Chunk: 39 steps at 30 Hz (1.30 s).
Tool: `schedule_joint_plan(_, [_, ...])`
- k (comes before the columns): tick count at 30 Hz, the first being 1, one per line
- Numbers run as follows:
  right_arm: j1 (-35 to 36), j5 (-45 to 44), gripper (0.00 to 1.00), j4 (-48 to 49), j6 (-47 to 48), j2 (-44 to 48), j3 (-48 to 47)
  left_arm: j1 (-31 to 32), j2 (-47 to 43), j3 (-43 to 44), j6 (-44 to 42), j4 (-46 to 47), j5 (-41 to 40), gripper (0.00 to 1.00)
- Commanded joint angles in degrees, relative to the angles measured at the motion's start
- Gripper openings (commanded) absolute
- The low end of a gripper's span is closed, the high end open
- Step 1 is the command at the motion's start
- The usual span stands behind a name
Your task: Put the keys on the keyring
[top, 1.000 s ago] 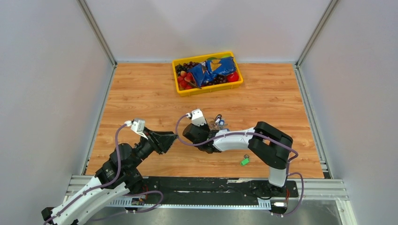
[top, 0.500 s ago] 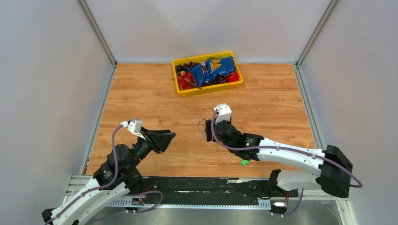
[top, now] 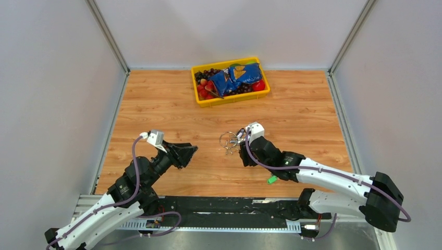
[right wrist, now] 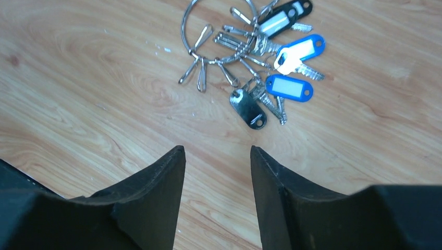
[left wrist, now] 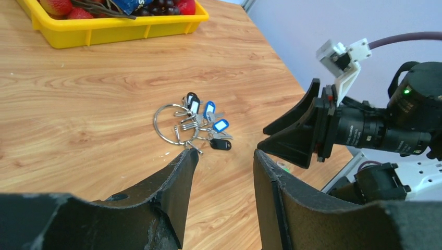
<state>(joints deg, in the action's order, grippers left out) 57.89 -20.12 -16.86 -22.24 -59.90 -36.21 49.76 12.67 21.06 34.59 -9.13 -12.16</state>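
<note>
My right gripper point(right wrist: 216, 152) hovers empty, fingers spread wide, just below the keyring point(right wrist: 229, 44) at frame top; my left gripper point(left wrist: 224, 155) likewise stands parted, holding nothing.

Silver keyring point(right wrist: 182, 28), blue tags point(right wrist: 289, 87), yellow bin point(top: 232, 98)

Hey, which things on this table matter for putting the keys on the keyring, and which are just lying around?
For the job:
- thin silver wire keyring hung with blue- and black-tagged keys
- small key with a bright green plastic tag

Just lying about:
- yellow plastic tray
- crumpled blue snack bag and red strawberries inside it
</note>
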Motion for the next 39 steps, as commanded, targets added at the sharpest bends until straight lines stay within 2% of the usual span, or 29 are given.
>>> schedule_joint_plan(1, [-0.4,5.4,0.51,0.7,-0.4,-3.9,0.9,-0.1,1.7,0.7,-2.8,3.7,-1.1,0.54])
schedule_joint_plan(10, [-0.6,6.3,0.48,6.2,1.7,-15.8,-1.8,-0.1,5.5,-0.2,-5.6,6.3,-3.0,0.55])
schedule_joint_plan(24, [-2.3,5.0,0.44,12.1,3.5,-31.0,-8.9,-0.1,5.3,-1.8,-10.8,5.7,-5.4,0.57])
schedule_joint_plan(31, [-2.7,3.6,0.43,12.7,3.5,-34.9,-11.3,-0.1,4.4,-2.5,-11.7,5.8,-5.9,0.58])
schedule_joint_plan(39, [-2.7,1.5,0.36,12.0,3.3,-35.4,-10.9,-0.2,4.0,-3.1,-11.5,6.3,-5.2,0.6])
